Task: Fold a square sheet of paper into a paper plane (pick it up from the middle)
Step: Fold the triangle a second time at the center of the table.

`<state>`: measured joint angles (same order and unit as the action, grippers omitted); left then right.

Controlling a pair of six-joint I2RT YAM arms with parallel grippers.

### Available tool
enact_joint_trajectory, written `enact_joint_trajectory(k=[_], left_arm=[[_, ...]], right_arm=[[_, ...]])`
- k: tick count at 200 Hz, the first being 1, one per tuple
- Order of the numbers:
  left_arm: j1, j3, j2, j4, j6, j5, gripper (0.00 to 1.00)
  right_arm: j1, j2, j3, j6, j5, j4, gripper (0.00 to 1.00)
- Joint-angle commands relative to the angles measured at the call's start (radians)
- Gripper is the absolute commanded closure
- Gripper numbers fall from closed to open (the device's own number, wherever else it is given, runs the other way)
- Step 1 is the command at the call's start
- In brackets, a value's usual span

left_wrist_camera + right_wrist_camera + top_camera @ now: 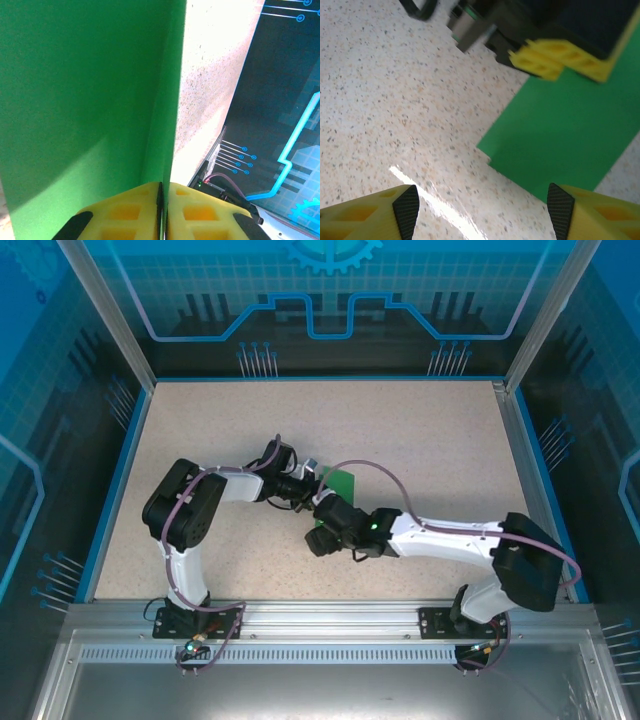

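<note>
The bright green square sheet of paper (pixel 342 481) lies mid-table with part of it raised. In the left wrist view the sheet (pixel 85 100) stands upright in a fold, and my left gripper (pixel 164 200) is shut on its edge, the yellow fingers (pixel 125 212) pressed together. My left gripper (pixel 310 483) sits at the sheet's left side. My right gripper (pixel 483 210) is open just above the table, with nothing between its pads (pixel 406 210). Ahead of it lies the sheet (pixel 560 135), showing a stepped, layered edge. The right gripper (pixel 322 532) hovers just beside the sheet. A paper plane is out of view.
The speckled table (pixel 420 430) is bounded by a blue rim and metal posts (pixel 105 310). Both arms meet at the middle, their wrists close together. The left gripper's yellow fingers (pixel 555 55) hang just beyond the right one.
</note>
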<state>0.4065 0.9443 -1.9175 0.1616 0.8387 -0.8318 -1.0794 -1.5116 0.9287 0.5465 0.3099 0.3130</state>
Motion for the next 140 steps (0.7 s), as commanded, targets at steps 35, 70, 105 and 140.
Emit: enact_joint_trajectory(k=[35,70,105,140], left_arm=[[0.008,0.005,0.038,-0.035,-0.002,-0.002,0.87],[0.008,0.007,0.041,-0.041,-0.008,-0.005,0.88],[0.007,0.009,0.037,-0.046,-0.012,-0.004,0.88],[0.006,0.008,0.04,-0.049,-0.013,-0.003,0.88]], right_arm=[[-0.043,-0.153,0.116,0.022,0.214,0.123,0.31],[-0.048,-0.207,0.146,0.027,0.236,0.154,0.39],[-0.063,-0.2,0.153,0.032,0.27,0.168,0.48],[-0.074,-0.166,0.135,0.037,0.296,0.18,0.55]])
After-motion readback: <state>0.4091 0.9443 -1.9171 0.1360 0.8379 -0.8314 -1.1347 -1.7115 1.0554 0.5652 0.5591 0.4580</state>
